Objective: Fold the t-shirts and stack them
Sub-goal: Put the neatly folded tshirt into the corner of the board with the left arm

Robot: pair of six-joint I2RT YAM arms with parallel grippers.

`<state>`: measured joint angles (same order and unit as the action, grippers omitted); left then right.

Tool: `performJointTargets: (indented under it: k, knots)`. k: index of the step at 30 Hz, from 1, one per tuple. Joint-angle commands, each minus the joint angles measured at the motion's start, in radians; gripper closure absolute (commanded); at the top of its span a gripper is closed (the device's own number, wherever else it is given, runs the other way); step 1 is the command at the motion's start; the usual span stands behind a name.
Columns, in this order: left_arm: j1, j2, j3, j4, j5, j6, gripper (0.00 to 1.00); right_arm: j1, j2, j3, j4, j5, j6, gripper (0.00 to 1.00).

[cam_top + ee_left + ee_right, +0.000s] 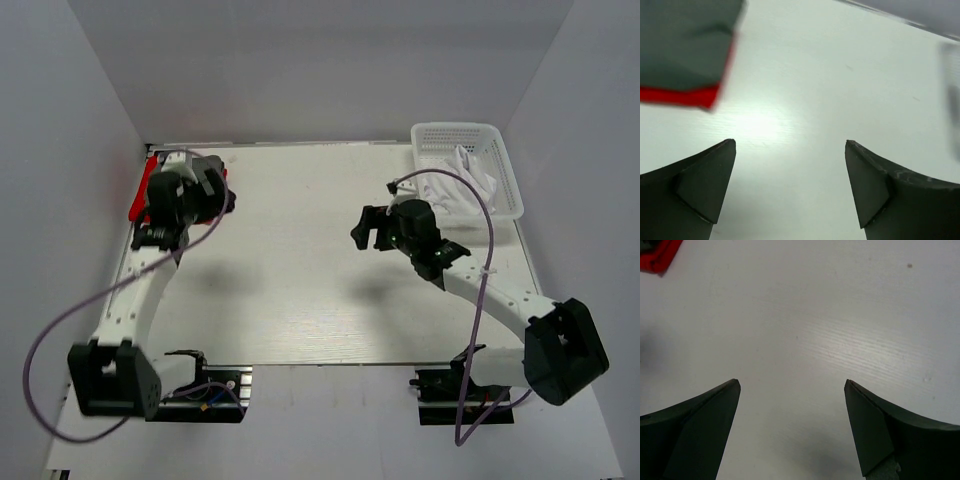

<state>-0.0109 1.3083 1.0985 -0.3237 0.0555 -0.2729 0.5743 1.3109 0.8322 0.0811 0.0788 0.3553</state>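
**Left fingers (705, 185) and right fingers (705, 430) apart, holding nothing**

Left fingers stand wide above the counter (300, 290). At their 10 o'clock the folded grey t-shirt (685, 45) lies on the red t-shirt (680, 96), whose edge shows beneath it. Right fingers gape too, with a red corner at their 11 o'clock. From above, the stack sits at the counter's 10 o'clock. The white t-shirt (455, 185) lies crumpled in the basket (505, 170) at 1 o'clock.
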Motion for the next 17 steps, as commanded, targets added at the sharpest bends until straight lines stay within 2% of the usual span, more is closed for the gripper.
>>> performJointTargets:
  k: [1,3,6,13,17]
  knots:
    - [-0.024,-0.171,-0.273,0.259,0.225,-0.230,0.00,-0.005,-0.099,-0.097,0.058,0.002,0.054,0.10]
    - [-0.034,-0.207,-0.322,0.230,0.231,-0.221,0.00,-0.002,-0.159,-0.148,0.062,0.045,0.070,0.10]
    - [-0.034,-0.219,-0.273,0.123,0.158,-0.198,0.00,-0.002,-0.199,-0.180,0.060,0.094,0.091,0.10]
    - [-0.034,-0.257,-0.285,0.127,0.187,-0.177,0.00,-0.001,-0.251,-0.274,0.097,0.104,0.126,0.10]
    - [-0.034,-0.233,-0.276,0.091,0.155,-0.177,0.00,-0.004,-0.243,-0.278,0.095,0.131,0.119,0.10]
